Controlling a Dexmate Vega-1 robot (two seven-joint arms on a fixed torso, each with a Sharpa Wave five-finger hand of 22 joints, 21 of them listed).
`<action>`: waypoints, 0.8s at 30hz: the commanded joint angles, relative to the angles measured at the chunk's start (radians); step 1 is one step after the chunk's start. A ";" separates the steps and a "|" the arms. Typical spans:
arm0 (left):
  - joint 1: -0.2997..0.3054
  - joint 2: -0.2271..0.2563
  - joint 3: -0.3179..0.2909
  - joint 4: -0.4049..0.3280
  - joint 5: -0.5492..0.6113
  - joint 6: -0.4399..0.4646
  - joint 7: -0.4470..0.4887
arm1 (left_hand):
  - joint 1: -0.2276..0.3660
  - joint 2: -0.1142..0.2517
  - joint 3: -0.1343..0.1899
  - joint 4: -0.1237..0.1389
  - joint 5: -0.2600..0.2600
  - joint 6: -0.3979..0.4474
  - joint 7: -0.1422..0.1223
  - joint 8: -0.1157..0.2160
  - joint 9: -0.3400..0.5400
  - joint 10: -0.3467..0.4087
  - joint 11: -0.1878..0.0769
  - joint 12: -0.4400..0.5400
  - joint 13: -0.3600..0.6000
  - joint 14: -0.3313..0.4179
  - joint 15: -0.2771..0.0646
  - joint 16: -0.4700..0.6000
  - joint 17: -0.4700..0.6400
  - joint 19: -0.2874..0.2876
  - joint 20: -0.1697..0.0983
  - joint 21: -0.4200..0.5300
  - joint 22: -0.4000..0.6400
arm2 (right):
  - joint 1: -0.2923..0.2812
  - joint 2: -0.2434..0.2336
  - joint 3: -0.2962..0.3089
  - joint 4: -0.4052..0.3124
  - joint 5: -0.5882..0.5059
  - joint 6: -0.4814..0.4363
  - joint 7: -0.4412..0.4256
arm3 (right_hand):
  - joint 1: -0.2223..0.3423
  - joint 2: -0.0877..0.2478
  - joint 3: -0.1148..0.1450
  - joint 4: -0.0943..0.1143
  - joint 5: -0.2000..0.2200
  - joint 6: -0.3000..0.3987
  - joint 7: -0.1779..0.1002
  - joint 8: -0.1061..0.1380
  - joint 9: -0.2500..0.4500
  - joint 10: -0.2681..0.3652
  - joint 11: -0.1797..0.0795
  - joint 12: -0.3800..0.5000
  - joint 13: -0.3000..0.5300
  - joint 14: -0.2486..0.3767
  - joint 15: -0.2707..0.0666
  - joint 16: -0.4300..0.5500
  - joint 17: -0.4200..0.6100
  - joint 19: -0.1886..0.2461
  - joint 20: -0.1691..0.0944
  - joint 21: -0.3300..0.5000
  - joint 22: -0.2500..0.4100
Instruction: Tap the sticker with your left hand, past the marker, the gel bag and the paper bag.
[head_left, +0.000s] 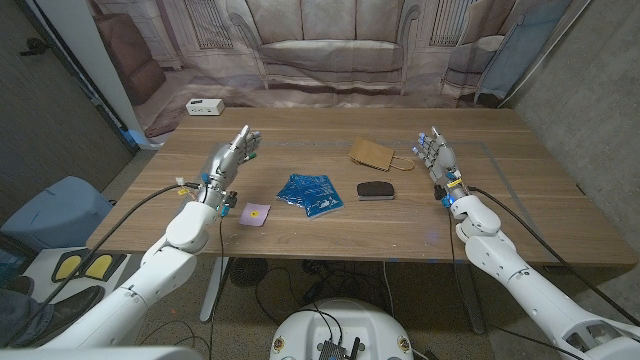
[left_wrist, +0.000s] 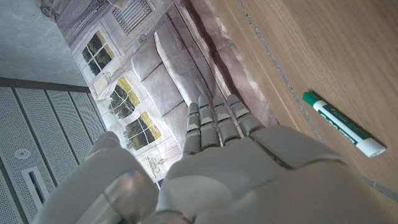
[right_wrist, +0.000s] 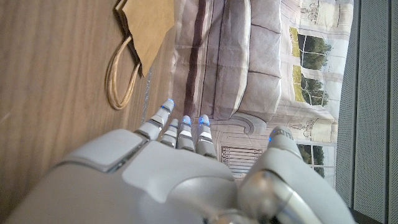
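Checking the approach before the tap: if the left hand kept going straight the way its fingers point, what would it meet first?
Nothing on the table; the left hand's fingers point level at the backdrop, well above the table, with the marker off to the side.

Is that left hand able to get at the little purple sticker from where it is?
Probably yes. The sticker lies on bare table beside the left forearm, nearer the robot than the open left hand. Nothing lies between them; the gel bag sits off to the side.
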 joint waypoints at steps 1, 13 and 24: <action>0.032 0.012 -0.028 0.000 0.019 -0.073 -0.006 | 0.004 -0.010 0.002 -0.006 0.002 0.015 0.004 0.000 0.003 0.011 -0.001 0.006 0.000 0.011 -0.002 0.006 0.001 0.019 0.001 0.004 0.004 | -0.043 -0.004 -0.001 -0.060 -0.017 -0.002 -0.049 | -0.007 0.004 -0.005 -0.003 -0.003 0.004 -0.005 -0.001 0.003 0.009 0.003 -0.003 0.003 -0.003 0.008 -0.003 0.000 0.001 0.005 -0.006 0.005; 0.080 0.042 -0.059 -0.016 0.032 -0.077 -0.006 | 0.005 -0.012 -0.001 -0.008 0.003 0.023 0.002 -0.002 0.003 0.020 0.003 0.007 -0.003 0.022 -0.003 0.005 0.001 0.031 0.002 0.005 0.004 | -0.060 -0.003 -0.005 -0.093 -0.031 -0.006 -0.083 | -0.006 0.006 -0.005 -0.005 -0.003 0.007 -0.006 -0.002 0.003 0.012 0.002 -0.004 0.003 -0.001 0.009 -0.003 -0.001 0.004 0.006 -0.011 0.005; 0.132 0.047 -0.088 -0.029 0.034 -0.100 0.004 | 0.005 -0.013 -0.003 -0.009 0.003 0.031 0.002 -0.004 0.003 0.028 0.004 0.007 -0.006 0.030 -0.002 0.004 0.001 0.042 0.005 0.006 0.004 | -0.074 -0.002 -0.006 -0.115 -0.042 -0.009 -0.114 | -0.006 0.007 -0.005 -0.006 -0.003 0.009 -0.006 -0.002 0.003 0.013 0.004 -0.005 0.003 0.004 0.011 -0.002 -0.002 0.006 0.008 -0.014 0.005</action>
